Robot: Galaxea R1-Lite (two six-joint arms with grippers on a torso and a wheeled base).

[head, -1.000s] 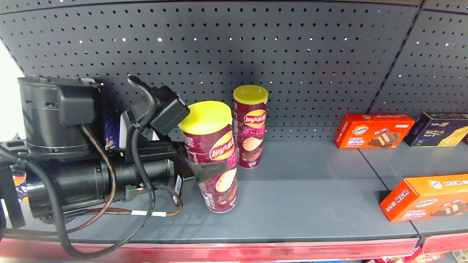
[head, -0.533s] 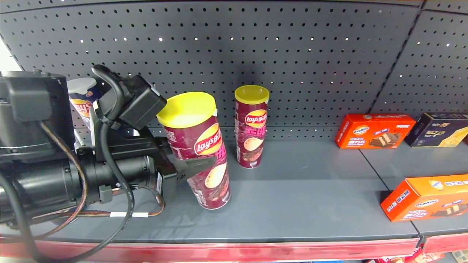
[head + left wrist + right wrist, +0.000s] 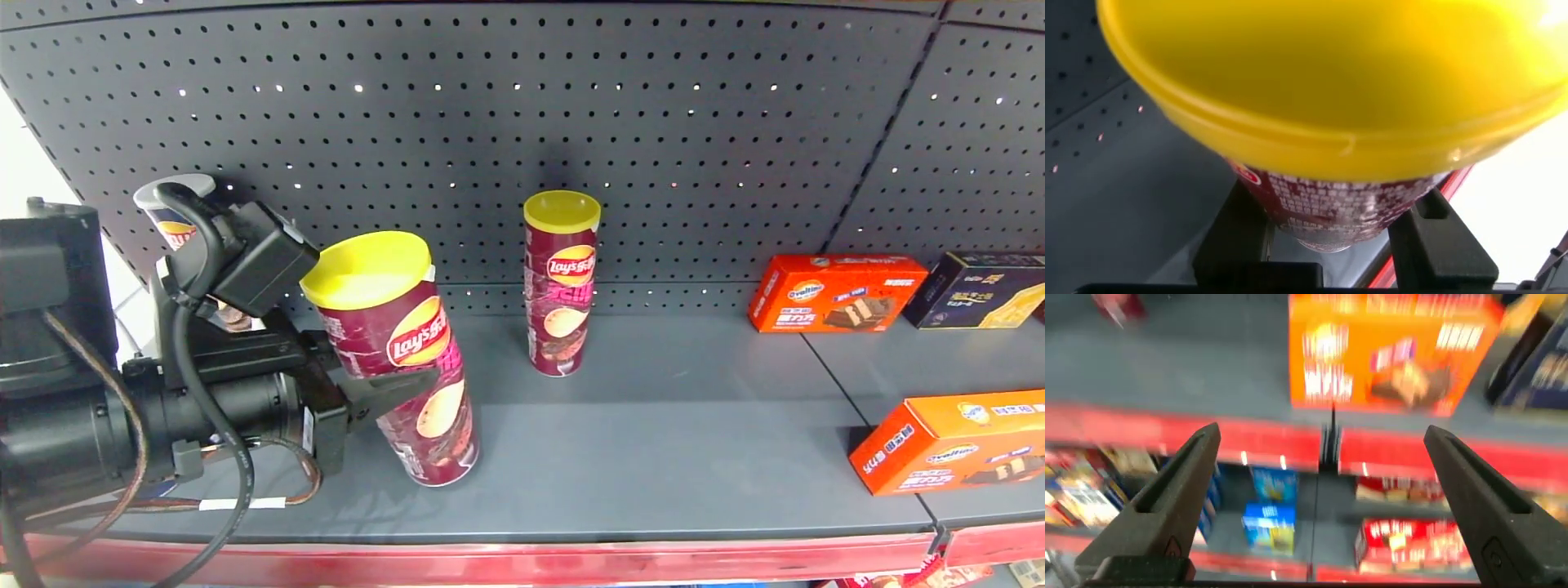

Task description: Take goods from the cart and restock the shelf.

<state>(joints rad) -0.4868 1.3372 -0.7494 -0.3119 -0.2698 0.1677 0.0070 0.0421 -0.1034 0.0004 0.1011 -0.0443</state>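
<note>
Leftward since a second ago, the left gripper [image 3: 390, 385] is clamped on a yellow-lidded can [image 3: 392, 343] at centre left of the head view. The can tilts left, its base at the shelf [image 3: 653, 441]. Another can [image 3: 560, 282] stands upright at centre, well apart. The right gripper [image 3: 1327, 498] is spread wide before an orange box [image 3: 1388, 355].

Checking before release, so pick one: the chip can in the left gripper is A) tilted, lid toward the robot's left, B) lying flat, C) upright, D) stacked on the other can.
A: the chip can in the left gripper leans, lid leftward, unlike the upright can behind it.
</note>
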